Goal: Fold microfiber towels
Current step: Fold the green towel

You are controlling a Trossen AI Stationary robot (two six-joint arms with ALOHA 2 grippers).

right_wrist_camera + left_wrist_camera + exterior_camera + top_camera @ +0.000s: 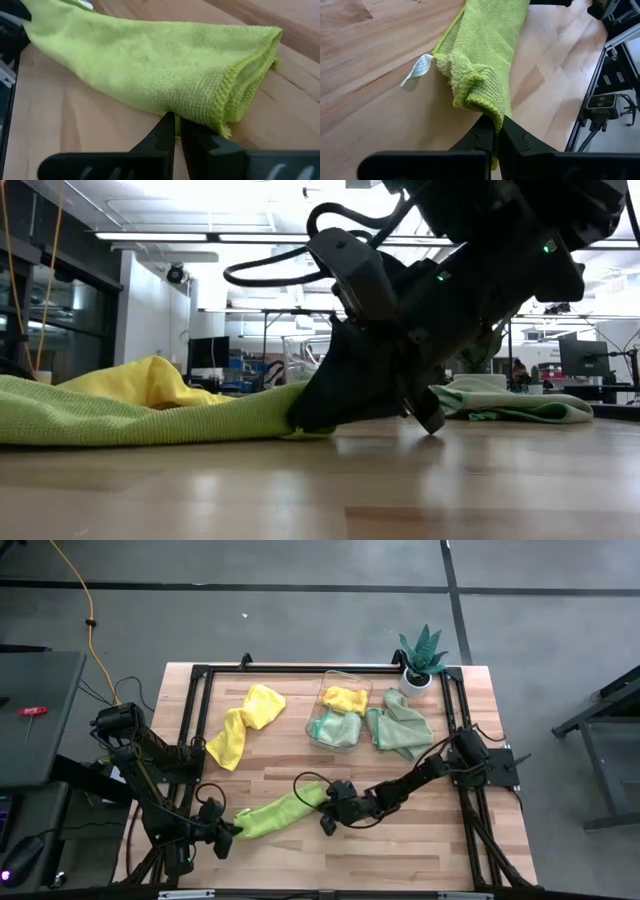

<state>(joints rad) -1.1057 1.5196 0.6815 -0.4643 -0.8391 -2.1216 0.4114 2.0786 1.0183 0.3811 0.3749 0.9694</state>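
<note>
Step in hand: a lime green towel lies stretched in a loose roll across the front of the wooden table, pinned at each end by one arm; it reads as the spreading-out before a fold.
Left gripper: low at the towel's front-left end, fingers pressed together on a bunched corner, seen pinched in the left wrist view.
Right gripper: at the towel's other end near the table's middle, fingers closed on the hemmed edge.
Next move, as judged: the two ends likely need drawing apart or lifting so the cloth opens flat; both pinches hold very little fabric and could slip.
White tag: sticks out from the towel's side near the left end.
Other towels: a yellow towel lies crumpled toward the back left; a pale green towel sits just right of the clear bin, which holds another yellow and another pale green cloth.
Potted plant: back right corner, well apart.
In the way: nothing lies between the grippers but the towel itself.
</note>
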